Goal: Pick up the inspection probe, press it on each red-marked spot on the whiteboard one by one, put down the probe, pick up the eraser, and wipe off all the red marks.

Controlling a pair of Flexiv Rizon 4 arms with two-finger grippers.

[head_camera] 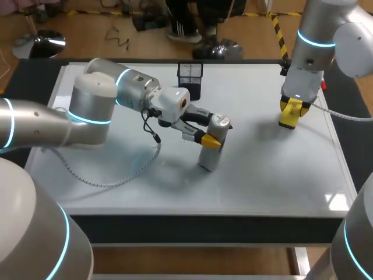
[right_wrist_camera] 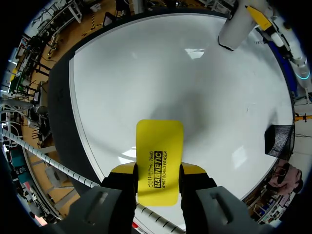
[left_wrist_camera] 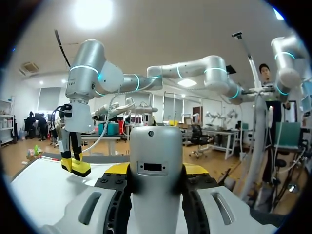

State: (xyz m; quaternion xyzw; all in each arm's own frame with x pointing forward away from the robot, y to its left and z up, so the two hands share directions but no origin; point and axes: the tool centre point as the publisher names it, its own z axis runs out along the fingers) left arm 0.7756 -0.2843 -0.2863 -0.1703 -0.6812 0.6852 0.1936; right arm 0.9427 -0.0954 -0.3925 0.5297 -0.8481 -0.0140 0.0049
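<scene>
White whiteboard surface is seen without red marks, so pressing and wiping are judged done. The probe is gripped upright at mid-board by the left gripper; the yellow eraser is clamped in the right gripper over the right side. Board beneath the left arm is hidden

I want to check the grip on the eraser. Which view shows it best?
The right wrist view: the yellow eraser sits face-on between the right gripper's fingers. The head view shows it small, below the arm; the left wrist view shows it far off.
</scene>
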